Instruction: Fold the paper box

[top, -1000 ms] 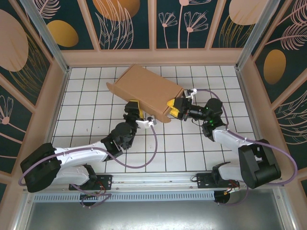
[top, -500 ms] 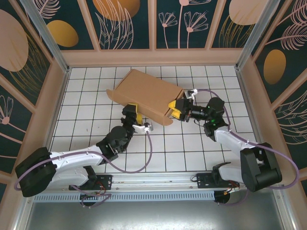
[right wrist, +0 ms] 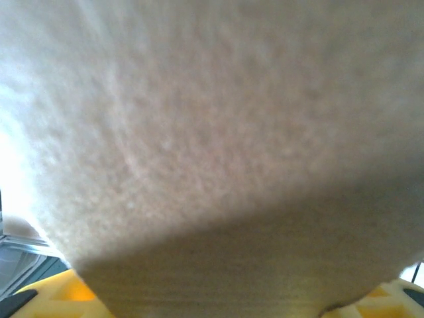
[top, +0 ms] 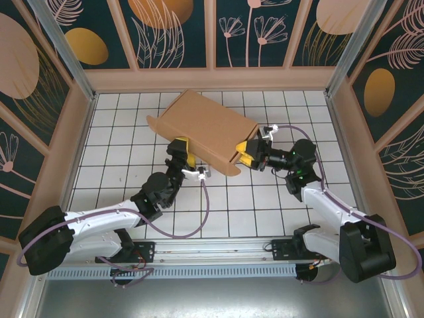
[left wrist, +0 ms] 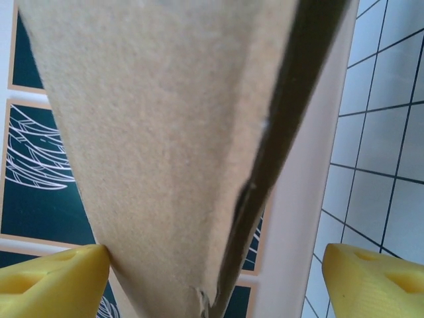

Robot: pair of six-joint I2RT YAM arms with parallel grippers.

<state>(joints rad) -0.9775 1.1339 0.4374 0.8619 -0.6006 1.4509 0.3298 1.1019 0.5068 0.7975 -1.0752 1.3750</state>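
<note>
Walls of dark teal panels, painted with pale leaves and orange ovals and framed in light wood, close in three sides. Between them lies the table, white and ruled with a black grid. At its far middle is the paper box: plain brown cardboard, unprinted, a shallow rectangle set slantwise, a small flap jutting at its left end. The right gripper is at the box's right end; cardboard hides the gap between its yellow fingers, so I cannot tell whether they pinch. The left gripper stands spread at the near long edge, one finger touching cardboard, the other clear
</note>
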